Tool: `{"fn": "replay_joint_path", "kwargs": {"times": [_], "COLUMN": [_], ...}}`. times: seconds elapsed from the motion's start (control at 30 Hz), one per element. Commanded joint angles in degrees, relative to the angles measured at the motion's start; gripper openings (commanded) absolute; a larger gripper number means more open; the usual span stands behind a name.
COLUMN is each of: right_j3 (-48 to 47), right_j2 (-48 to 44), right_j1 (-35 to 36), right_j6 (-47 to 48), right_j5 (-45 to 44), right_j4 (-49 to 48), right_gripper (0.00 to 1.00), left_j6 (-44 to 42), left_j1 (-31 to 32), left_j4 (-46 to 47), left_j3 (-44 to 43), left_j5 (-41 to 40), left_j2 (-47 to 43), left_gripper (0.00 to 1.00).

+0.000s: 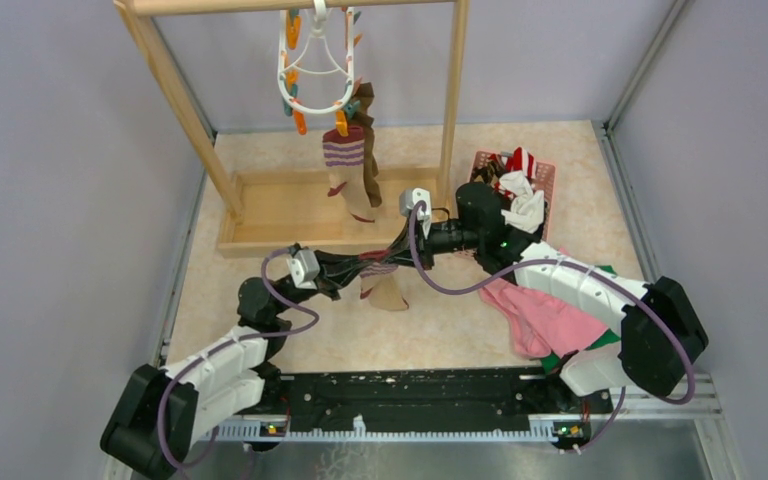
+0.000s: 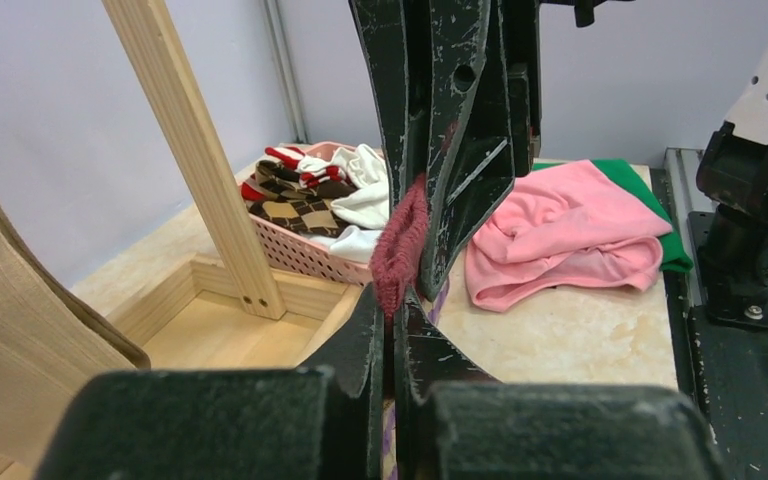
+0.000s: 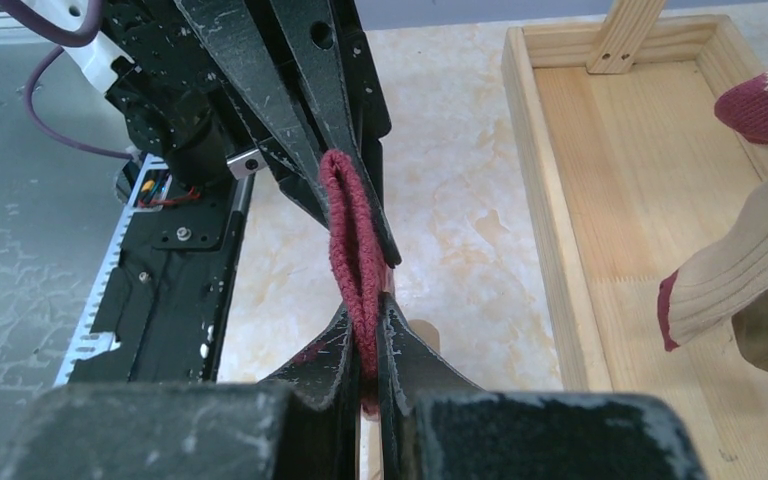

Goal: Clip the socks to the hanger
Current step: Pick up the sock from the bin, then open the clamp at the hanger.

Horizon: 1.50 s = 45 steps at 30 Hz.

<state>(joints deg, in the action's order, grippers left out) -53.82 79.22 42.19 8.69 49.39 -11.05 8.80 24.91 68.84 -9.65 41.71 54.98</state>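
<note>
A tan sock [image 1: 388, 290] with a maroon striped cuff [image 2: 400, 250] hangs between both grippers above the table's middle. My left gripper [image 2: 392, 300] is shut on one side of the cuff. My right gripper [image 3: 365, 312] is shut on the same cuff [image 3: 350, 230], facing the left one tip to tip. The white hanger [image 1: 315, 60] with orange and teal clips hangs from the wooden rack's top bar. Two socks hang clipped to it: a tan one with a striped cuff [image 1: 345, 165] and an olive-brown one [image 1: 367, 140].
The wooden rack's posts [image 1: 450, 100] stand in a wooden tray base [image 1: 280, 210]. A pink basket [image 1: 547, 175] at the right holds more socks. A pink cloth [image 1: 545, 315] over a green cloth [image 2: 650, 190] lies beneath the right arm.
</note>
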Motion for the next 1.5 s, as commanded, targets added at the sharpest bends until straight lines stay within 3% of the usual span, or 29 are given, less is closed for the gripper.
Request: {"fn": "replay_joint_path", "kwargs": {"times": [0.0,0.2,0.3,0.47,0.63,0.77,0.93,1.23,1.47], "right_j3": [-3.20,0.91,3.16,2.94,-1.91,-5.88,-11.75,-14.08,-12.17], "right_j2": [-0.36,-4.72,-7.16,-7.10,-2.13,1.19,5.53,10.15,11.56], "right_j1": [0.03,0.02,0.01,0.07,0.28,2.69,5.59,6.72,6.40], "right_j6": [-0.14,4.97,8.52,11.13,5.89,7.75,8.97,4.20,4.47], "right_j5": [-0.10,-7.78,-11.49,-13.05,-11.23,-12.58,-19.24,-38.27,-48.04], "right_j4": [-1.35,-5.15,-10.20,-16.81,-22.98,-25.81,-29.07,-39.64,-39.95], "right_gripper": [0.03,0.50,0.62,0.70,0.70,0.70,0.68,0.51,0.51], "left_j6": [-0.63,-0.43,-0.14,0.87,3.09,3.63,3.78,2.87,2.36], "left_j1": [0.20,0.19,0.14,0.14,0.14,0.14,0.14,0.10,0.14], "left_j4": [0.80,-6.88,-14.65,-24.62,-25.91,-27.78,-28.83,-29.72,-29.29], "left_j3": [-0.93,0.66,0.18,-1.30,-0.81,-0.53,0.06,0.23,0.25], "left_j5": [-0.87,-9.04,-13.79,-16.78,-18.11,-20.56,-23.70,-24.75,-24.87], "left_j2": [-3.52,-10.84,-15.33,-20.04,-21.08,-22.24,-23.54,-24.81,-24.97], "left_gripper": [0.00,0.00,0.00,0.00,0.00,0.00,0.00,0.00,0.00]}}
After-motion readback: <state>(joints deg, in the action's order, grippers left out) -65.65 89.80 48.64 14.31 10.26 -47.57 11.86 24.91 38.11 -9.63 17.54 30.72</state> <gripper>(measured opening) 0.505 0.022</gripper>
